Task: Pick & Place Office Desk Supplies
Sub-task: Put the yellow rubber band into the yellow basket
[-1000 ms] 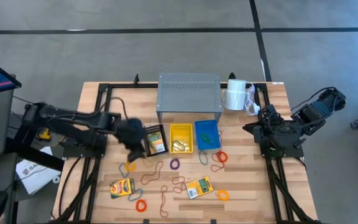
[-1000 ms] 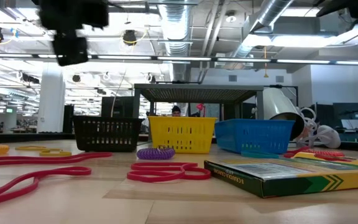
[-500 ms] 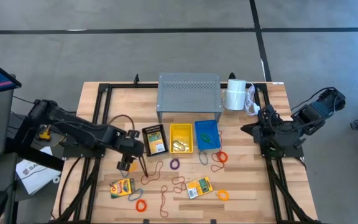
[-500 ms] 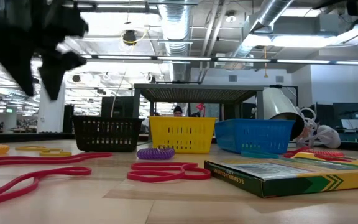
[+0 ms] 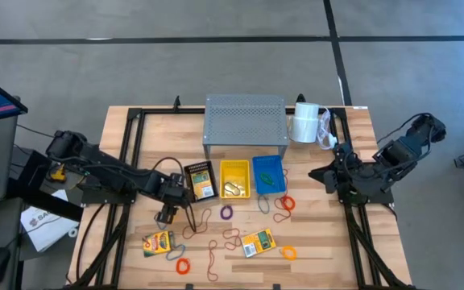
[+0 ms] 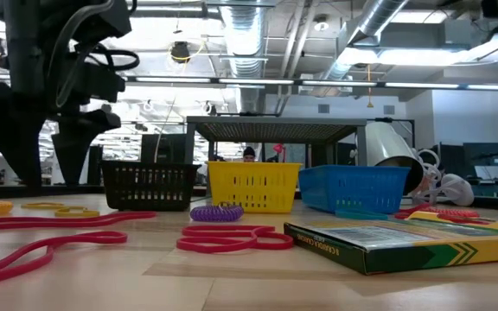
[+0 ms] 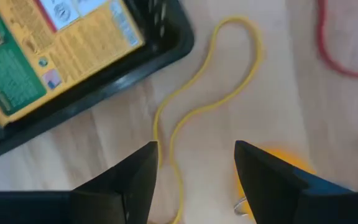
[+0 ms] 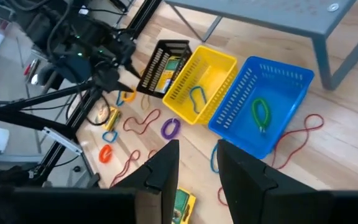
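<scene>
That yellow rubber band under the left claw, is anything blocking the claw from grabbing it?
Nothing visible blocks it. The left gripper hangs open right above the yellow rubber band, with only bare table between. The black basket sits beside the band, not over it.

A wooden bench (image 5: pixel 135 250) carries a grey perforated riser (image 5: pixel 245 125). In front of the riser, black (image 5: pixel 200 180), yellow (image 5: pixel 234 178) and blue (image 5: pixel 268 174) baskets are lined up; beyond them, crayon boxes (image 5: pixel 258 242) and rubber bands (image 5: pixel 226 213) are scattered. Beside the riser lies a white cylinder (image 5: pixel 304 122).
</scene>
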Available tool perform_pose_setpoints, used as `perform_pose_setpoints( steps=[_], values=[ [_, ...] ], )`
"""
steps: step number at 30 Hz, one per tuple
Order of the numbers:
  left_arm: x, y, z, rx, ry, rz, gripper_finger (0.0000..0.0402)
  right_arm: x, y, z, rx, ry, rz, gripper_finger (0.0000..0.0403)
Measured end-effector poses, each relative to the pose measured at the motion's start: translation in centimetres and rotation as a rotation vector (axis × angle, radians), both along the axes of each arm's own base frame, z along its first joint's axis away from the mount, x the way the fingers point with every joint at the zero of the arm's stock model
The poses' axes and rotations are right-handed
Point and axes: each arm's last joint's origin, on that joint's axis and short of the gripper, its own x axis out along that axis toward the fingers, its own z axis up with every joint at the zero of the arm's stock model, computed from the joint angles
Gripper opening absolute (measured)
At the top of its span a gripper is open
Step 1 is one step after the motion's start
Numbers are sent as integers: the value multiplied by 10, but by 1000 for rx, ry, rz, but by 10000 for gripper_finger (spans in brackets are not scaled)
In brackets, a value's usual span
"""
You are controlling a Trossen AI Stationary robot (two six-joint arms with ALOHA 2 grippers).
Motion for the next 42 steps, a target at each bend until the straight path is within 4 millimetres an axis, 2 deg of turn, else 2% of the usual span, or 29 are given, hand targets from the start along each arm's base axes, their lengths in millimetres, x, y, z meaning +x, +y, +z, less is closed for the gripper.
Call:
perform_pose_setpoints(
  steps=[15, 28, 33, 42],
  values=[
    [-11, 5, -21, 2, -6, 8, 204, 0, 1, 1, 7, -10, 9, 107],
    [-11, 19, -27, -49, -13, 75, 201, 2, 3, 3, 24, -42, 13, 107],
    [-10, 22, -27, -60, -12, 88, 168, 2, 4, 4, 18, -51, 21, 107],
    [-9, 22, -27, -62, -22, 86, 60, 2, 4, 4, 17, -51, 21, 107]
  ],
)
